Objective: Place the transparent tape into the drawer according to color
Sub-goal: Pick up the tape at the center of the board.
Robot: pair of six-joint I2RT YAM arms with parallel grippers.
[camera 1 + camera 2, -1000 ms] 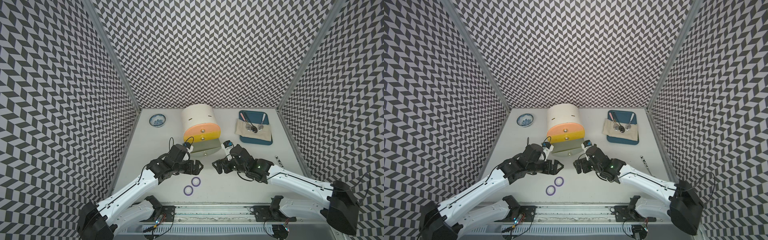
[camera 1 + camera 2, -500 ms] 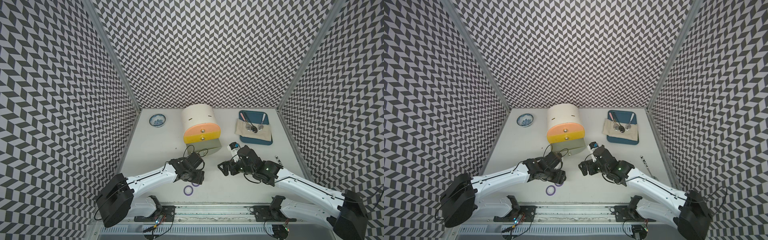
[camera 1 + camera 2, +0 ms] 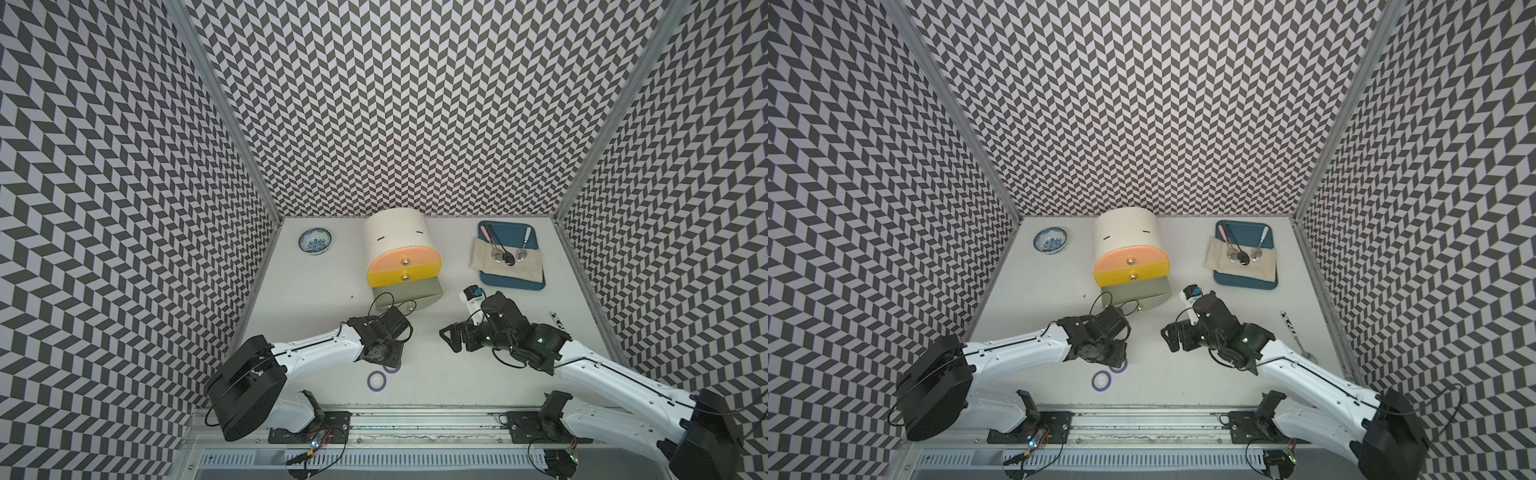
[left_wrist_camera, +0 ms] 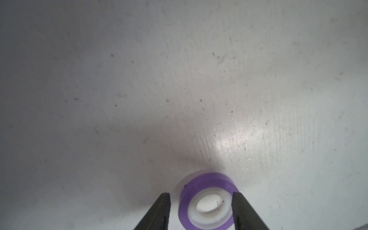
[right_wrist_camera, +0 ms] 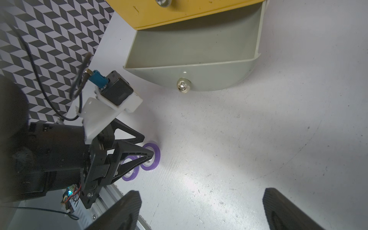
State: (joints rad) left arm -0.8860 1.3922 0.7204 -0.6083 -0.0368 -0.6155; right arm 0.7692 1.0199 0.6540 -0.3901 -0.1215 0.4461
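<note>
Purple tape ring [image 4: 209, 181] — flat, hole upward

tape rings [image 3: 377, 380] before drawer [image 3: 415, 291]

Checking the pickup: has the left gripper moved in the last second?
Yes. In a top view the left gripper has moved away from the drawer and now straddles a purple tape.

Purple tape [image 4: 209, 179], grey-green drawer [image 5: 191, 49], black-and-white chevron walls [image 3: 415, 104]
</note>
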